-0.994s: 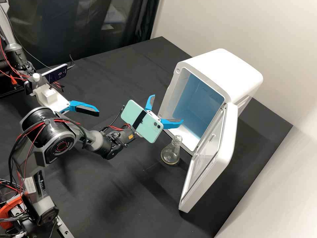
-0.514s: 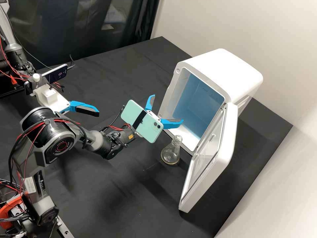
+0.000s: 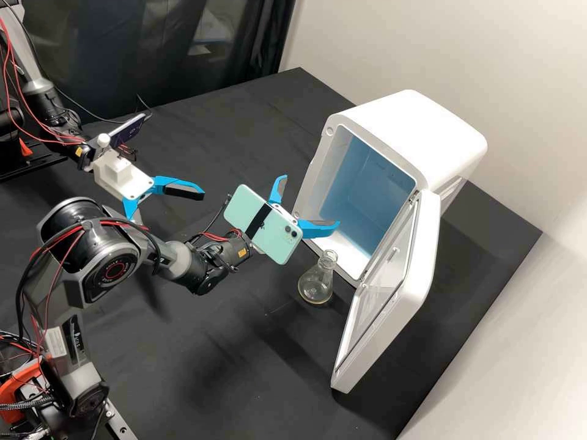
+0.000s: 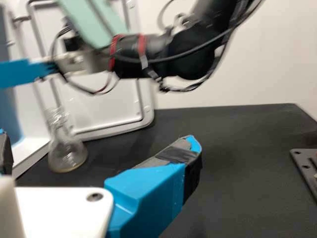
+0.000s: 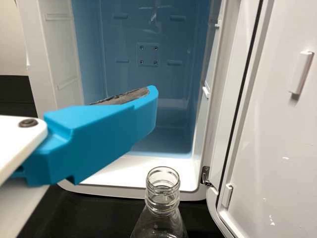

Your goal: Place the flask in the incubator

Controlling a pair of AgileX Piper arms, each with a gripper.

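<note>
A clear glass flask [image 3: 317, 282] stands upright on the black bench just in front of the white incubator [image 3: 422, 131]. The incubator's door [image 3: 391, 287] is swung open and shows a blue inside [image 5: 148, 74]. My right gripper [image 3: 309, 202] hangs open above and a little left of the flask, by the incubator's mouth. Its blue finger [image 5: 99, 134] lies above the flask's neck [image 5: 161, 186]. My left gripper [image 3: 165, 205] is open farther left over the bench, holding nothing. From there the flask [image 4: 62, 146] stands well beyond its finger [image 4: 163, 178].
A mint phone [image 3: 263, 224] is strapped on the right arm's wrist and a dark phone [image 3: 125, 129] on the left arm's. The open door stands close to the flask's right side. Bare black bench [image 3: 244, 366] lies in front of the flask.
The left arm has swung its gripper up and to the right, nearer the right arm. The right arm, the flask and the incubator door have not moved.
</note>
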